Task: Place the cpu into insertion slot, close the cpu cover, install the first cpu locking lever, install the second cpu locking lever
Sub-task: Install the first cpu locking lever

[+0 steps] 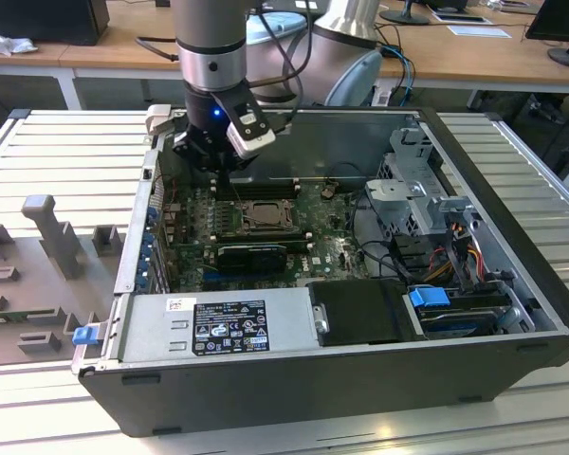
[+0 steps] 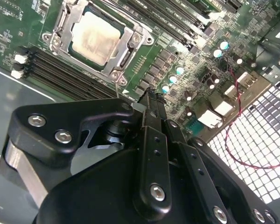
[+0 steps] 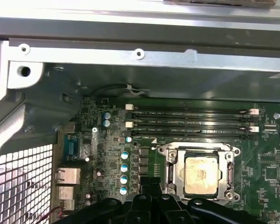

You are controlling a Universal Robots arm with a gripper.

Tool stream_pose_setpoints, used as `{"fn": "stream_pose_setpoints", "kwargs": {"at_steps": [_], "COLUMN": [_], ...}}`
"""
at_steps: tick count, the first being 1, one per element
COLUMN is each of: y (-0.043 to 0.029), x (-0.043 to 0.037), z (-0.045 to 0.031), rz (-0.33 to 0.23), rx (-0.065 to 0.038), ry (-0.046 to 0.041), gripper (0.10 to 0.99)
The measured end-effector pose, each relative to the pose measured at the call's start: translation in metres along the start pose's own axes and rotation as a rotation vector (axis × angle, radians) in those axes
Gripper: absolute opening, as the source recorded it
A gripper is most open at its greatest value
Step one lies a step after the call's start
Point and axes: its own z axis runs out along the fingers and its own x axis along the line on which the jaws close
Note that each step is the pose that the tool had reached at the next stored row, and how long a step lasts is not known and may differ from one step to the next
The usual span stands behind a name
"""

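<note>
One chip is already seated: the cpu (image 2: 94,37) lies flat in the insertion slot (image 2: 115,74), and the cpu cover (image 2: 130,46) lies down around it, a little above the middle of the exterior view. The gripper (image 1: 225,175) hangs just beside the socket, toward the exterior view's left, fingers drawn narrow and empty. Lever work seems to be in hand. Doing it well calls for a slow descent, a square fingertip push, and staying clear of the memory sticks (image 3: 191,120). Whether either lever is latched cannot be told.
</note>
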Motion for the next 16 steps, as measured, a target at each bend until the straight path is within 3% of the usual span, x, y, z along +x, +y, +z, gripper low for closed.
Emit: {"fn": "stream_pose_setpoints", "kwargs": {"at_steps": [6, 7, 16], "y": [0.0058, 0.0134, 0.0145], "x": [0.0047, 0.0048, 0.0129], "z": [0.0012, 0.0027, 0.0038], "rz": [0.000, 0.000, 0.000], "rx": [0.000, 0.000, -0.001], "ry": [0.0001, -0.0001, 0.0001], "gripper": [0.106, 0.106, 0.106]}}
